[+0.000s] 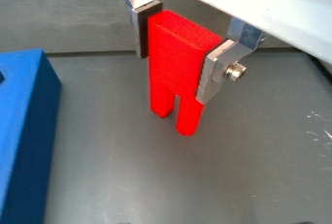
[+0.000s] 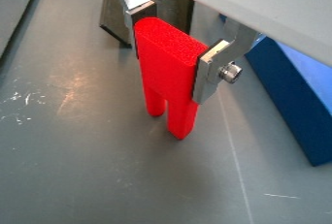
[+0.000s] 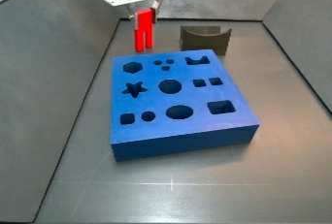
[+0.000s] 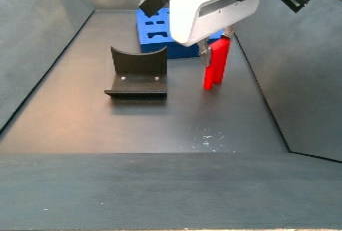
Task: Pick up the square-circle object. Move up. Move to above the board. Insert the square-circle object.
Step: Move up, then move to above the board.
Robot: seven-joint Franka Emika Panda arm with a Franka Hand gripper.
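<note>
1. Square-circle object (image 1: 178, 68): upright, prongs down, clamped near its top between the end effector's (image 2: 172, 44) silver fingers (image 1: 220, 69). So the end effector is clenched on it.
2. In a side view the object (image 3: 146, 28) sits just past the board's (image 3: 182, 102) far edge, about 11 o'clock of its top; prong tips look near the surface (image 4: 201, 115), contact unclear.
3. Step: pick done, lift beginning, I'd judge.
4. Next: rise clear of the board edge, translate over the matching cut-out, keep prongs vertical.
5. Fixture (image 4: 138, 73) stands beside, apart.
</note>
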